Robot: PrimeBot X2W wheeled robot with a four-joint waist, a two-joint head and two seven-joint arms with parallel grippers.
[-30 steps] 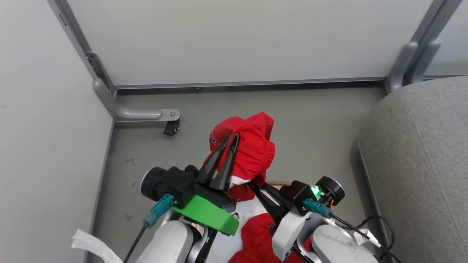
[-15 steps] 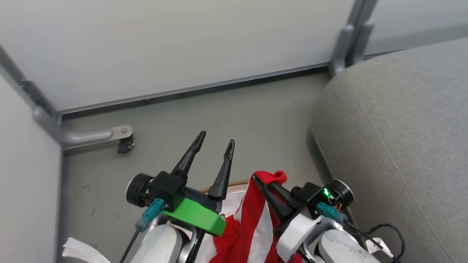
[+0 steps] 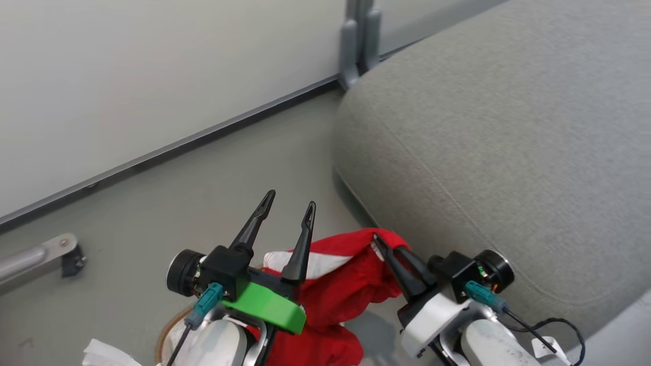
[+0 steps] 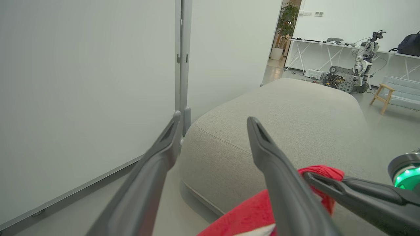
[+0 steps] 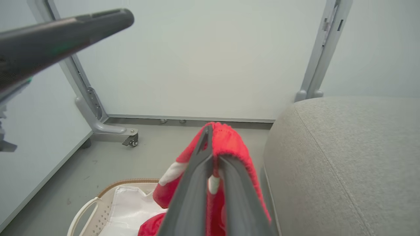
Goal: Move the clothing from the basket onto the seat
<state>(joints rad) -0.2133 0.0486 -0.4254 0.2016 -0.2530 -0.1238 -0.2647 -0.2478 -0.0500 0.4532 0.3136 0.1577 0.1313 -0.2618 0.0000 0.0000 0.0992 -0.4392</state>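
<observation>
A bright red garment with white stripes (image 3: 346, 290) hangs from my right gripper (image 3: 380, 241), which is shut on its top edge just short of the grey woven seat (image 3: 483, 127). The right wrist view has the fabric (image 5: 231, 144) bunched over the closed fingers of that gripper (image 5: 213, 144), with the seat (image 5: 344, 157) close on the right. My left gripper (image 3: 290, 200) is open and holds nothing, to the left of the garment. The cream basket (image 5: 98, 209) with brown rim and white liner (image 5: 126, 205) sits below, more red cloth inside.
White partition panels on grey metal posts stand behind, one foot with a caster (image 5: 131, 141) on the floor at left. A black cable (image 3: 554, 325) trails by my right arm. Beyond the seat (image 4: 288, 111) stand another robot (image 4: 357, 68) and a wooden stool (image 4: 382, 95).
The head camera has swung right toward the seat. My left gripper, shut on the garment a second ago, has opened and let go. The right gripper still holds it, nearer the seat.
</observation>
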